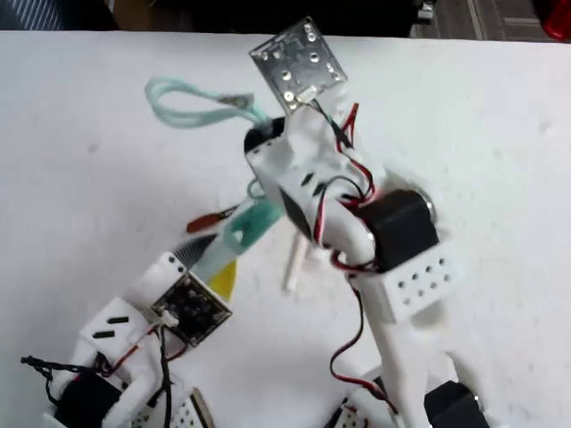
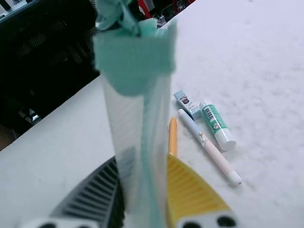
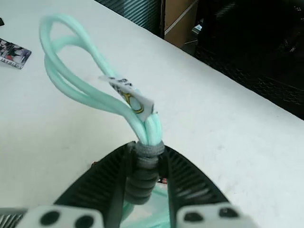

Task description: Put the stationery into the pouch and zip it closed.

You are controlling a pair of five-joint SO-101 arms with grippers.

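Observation:
The pouch, clear with teal trim, stands upright between the black and yellow fingers of my left gripper, which is shut on it. From above, the pouch stretches between both grippers. My right gripper is shut on the grey-wrapped end of the pouch's teal cord. The cord loop sticks up in the air from the right gripper. A pencil, a white pen, a glue stick and a small tube lie together on the table beside the pouch.
The white pen pokes out from under the right arm. A small red piece sits by the pouch. A printed card lies far off on the white table. A dark drop lies beyond the table's far edge.

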